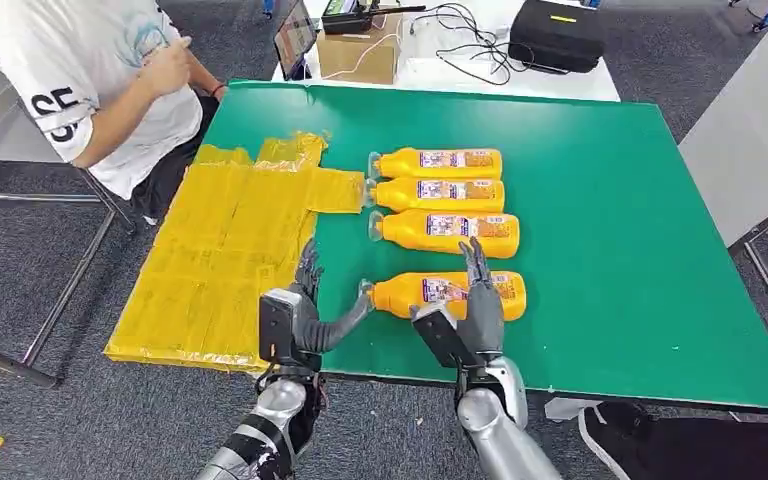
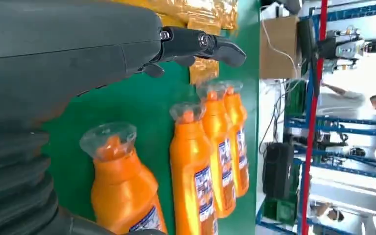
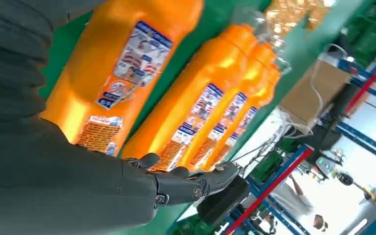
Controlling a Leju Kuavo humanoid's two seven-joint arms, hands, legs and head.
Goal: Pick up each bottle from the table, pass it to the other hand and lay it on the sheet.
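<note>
Landmark: we place everything against the green table [image 1: 610, 250].
Nearest bottle: we note an orange bottle [image 1: 450, 294] lying on its side near the table's front edge, clear cap pointing toward the yellow sheet [image 1: 230, 250], label facing up.
Other bottles: we count three more orange bottles [image 1: 440, 195] lying on their sides in a close row further in on the table, caps also toward the sheet.
Sheet: we find it spread over the table's left side, lying flat and ending at the table's edge; no bottle lies on it.
Right hand: we see the right hand [image 1: 475, 310] over the nearest bottle's body, fingers [image 3: 196, 183] straight and apart, open and holding nothing; whether it touches the bottle we cannot tell.
Left hand: we see the left hand [image 1: 305, 315] at the table's front edge beside the sheet, holding nothing, thumb stretched toward the nearest bottle's cap.
Person: we record a seated person [image 1: 110, 70] in a white shirt beyond the table's far left corner.
Beyond the table: a cardboard box [image 1: 358, 50] and a black case [image 1: 557, 35] sit on a white surface.
</note>
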